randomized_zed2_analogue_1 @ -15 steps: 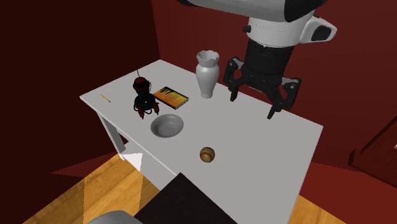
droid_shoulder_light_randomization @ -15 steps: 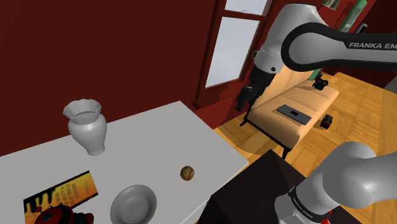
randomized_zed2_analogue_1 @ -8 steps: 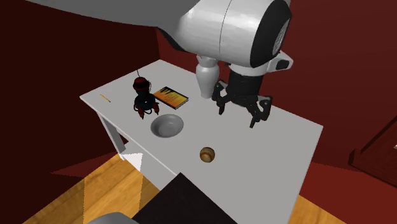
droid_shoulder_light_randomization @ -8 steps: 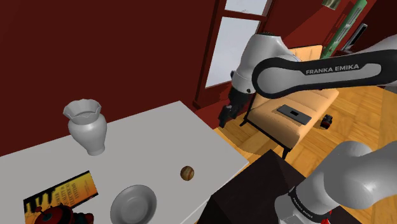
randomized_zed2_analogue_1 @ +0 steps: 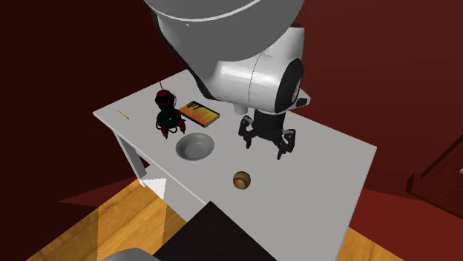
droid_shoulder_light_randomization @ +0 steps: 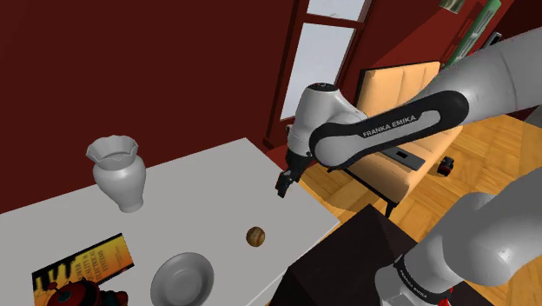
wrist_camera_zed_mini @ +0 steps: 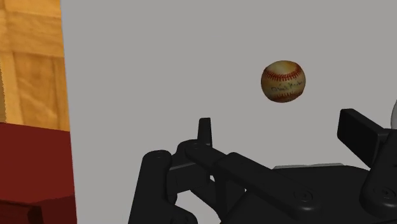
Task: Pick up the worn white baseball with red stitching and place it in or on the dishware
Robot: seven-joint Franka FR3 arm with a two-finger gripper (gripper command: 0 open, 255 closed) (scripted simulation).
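Observation:
A worn, brownish-white baseball (droid_shoulder_light_randomization: 255,236) with red stitching lies on the grey table (droid_shoulder_light_randomization: 208,187), near its front edge. It is also in the second exterior view as the baseball (randomized_zed2_analogue_1: 242,179), and in the wrist view as the baseball (wrist_camera_zed_mini: 284,81) ahead of the fingers. The dishware is a plain grey bowl (droid_shoulder_light_randomization: 182,280), standing empty on the table; across the table it is the bowl (randomized_zed2_analogue_1: 195,146) left of the ball. My black gripper (droid_shoulder_light_randomization: 283,182) hovers open over the table, apart from the ball. The gripper (randomized_zed2_analogue_1: 262,146) holds nothing, and the gripper (wrist_camera_zed_mini: 280,130) has its fingers spread wide.
A white vase (droid_shoulder_light_randomization: 119,172) stands at the table's back. A yellow-and-black book (droid_shoulder_light_randomization: 82,261) and a red and black toy (randomized_zed2_analogue_1: 167,111) lie beyond the bowl, with a pencil (randomized_zed2_analogue_1: 122,114) at the far corner. A couch (droid_shoulder_light_randomization: 404,130) stands on the wooden floor.
The arm has swung down and toward the shoulder view's left, bringing the open gripper from beyond the table's edge to well above the table near the ball. The ball and bowl stayed put.

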